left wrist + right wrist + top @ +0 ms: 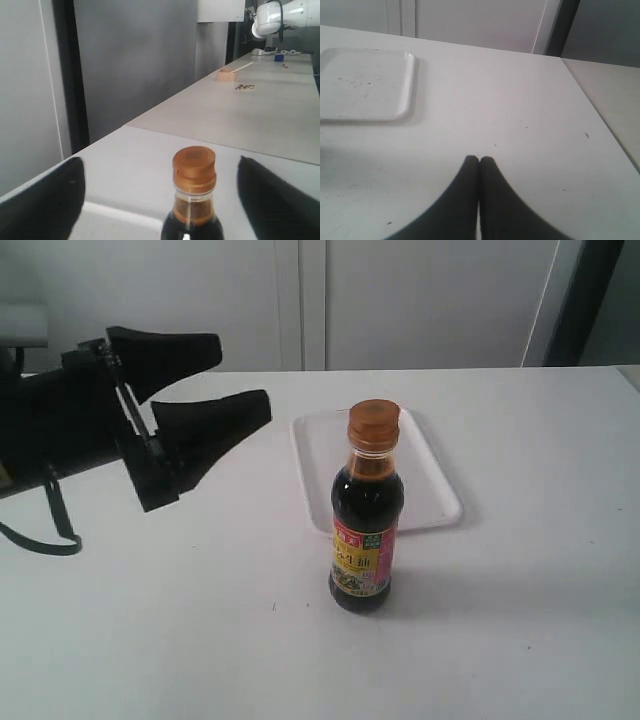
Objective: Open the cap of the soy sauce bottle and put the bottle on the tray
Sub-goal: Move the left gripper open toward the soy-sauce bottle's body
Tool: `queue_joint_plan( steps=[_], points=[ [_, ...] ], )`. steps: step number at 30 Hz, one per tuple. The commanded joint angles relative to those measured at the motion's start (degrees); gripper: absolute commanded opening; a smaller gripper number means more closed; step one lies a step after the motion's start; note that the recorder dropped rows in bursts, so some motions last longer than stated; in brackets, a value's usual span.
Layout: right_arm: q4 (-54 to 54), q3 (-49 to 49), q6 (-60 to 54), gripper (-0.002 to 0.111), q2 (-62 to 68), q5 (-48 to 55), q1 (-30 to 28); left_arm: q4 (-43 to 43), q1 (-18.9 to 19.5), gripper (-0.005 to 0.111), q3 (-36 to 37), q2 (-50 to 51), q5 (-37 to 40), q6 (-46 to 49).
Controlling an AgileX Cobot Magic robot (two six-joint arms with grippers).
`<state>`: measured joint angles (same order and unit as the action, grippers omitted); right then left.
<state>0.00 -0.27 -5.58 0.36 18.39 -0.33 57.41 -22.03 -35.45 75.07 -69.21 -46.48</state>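
The soy sauce bottle point(364, 525) stands upright on the white table, just in front of the tray point(437, 490). Its orange-brown cap point(374, 424) is closed. My left gripper point(245, 380) is open, raised left of the bottle and apart from it. In the left wrist view the cap point(194, 169) and the bottle's neck point(193, 212) show between the two spread black fingers point(42, 205). My right gripper point(479, 160) is shut on nothing above bare table, with the tray point(367, 85) off to one side. The right gripper is out of the exterior view.
The tray is empty and lies behind the bottle. A grey wall and a dark post stand behind the table. In the left wrist view a second table point(250, 100) carries a small wooden block point(226, 75) and bits, with a white robot arm point(275, 15) beyond.
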Motion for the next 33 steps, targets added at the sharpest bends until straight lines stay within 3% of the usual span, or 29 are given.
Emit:
queue_joint_plan(
  steps=[1,3,8,25,33],
  points=[
    [0.00,0.27,0.01,0.000,-0.36,-0.81,-0.05,0.66,-5.08,0.105,-3.08,1.65,1.09,-0.29],
    [0.00,0.27,0.01,0.000,-0.36,-0.81,-0.05,0.89,-8.11,0.105,-4.97,3.40,1.64,-2.00],
    [0.00,0.27,0.01,0.000,-0.36,-0.81,-0.05,0.77,-10.15,0.105,-8.64,6.13,1.67,-4.54],
    [0.00,0.27,0.01,0.000,-0.36,-0.69,-0.05,1.43,-10.71,0.105,-16.97,19.04,-0.76,-6.46],
    [0.00,0.27,0.01,0.000,-0.36,-0.69,-0.05,-0.37,-14.32,0.105,-17.33,21.38,-0.30,-2.65]
  ],
)
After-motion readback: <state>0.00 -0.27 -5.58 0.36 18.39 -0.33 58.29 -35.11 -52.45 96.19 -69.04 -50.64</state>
